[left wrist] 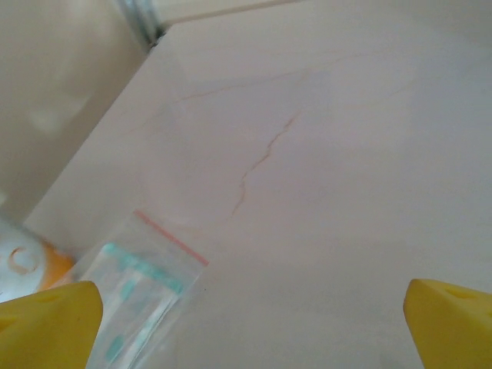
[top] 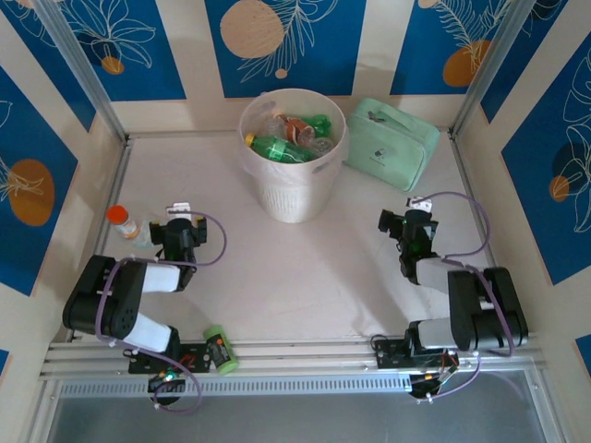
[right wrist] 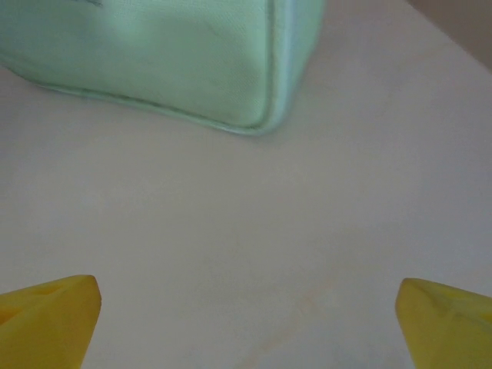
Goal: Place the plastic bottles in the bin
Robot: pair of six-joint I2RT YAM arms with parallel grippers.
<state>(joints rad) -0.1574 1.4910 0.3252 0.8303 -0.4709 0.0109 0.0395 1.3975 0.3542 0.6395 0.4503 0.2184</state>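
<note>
The bin [top: 292,196], a round pale wastebasket, stands at the back middle of the table. Several plastic bottles lie inside it: a green one with a yellow cap [top: 275,148], a brownish one [top: 297,129] and another green one [top: 320,122]. My left gripper [top: 175,224] hangs low over the table's left side, well short of the bin. It is open [left wrist: 254,338], with nothing held between its yellow fingertips [left wrist: 50,323]. My right gripper [top: 389,220] is on the right, also open [right wrist: 246,327], with nothing between its fingertips [right wrist: 50,319].
A mint-green zipped bag [top: 392,143] [right wrist: 169,61] lies right of the bin, just ahead of my right gripper. An orange-capped jar [top: 122,221] [left wrist: 31,265] and a clear zip pouch [left wrist: 138,284] sit by my left gripper. A light-green can [top: 219,349] lies at the near edge.
</note>
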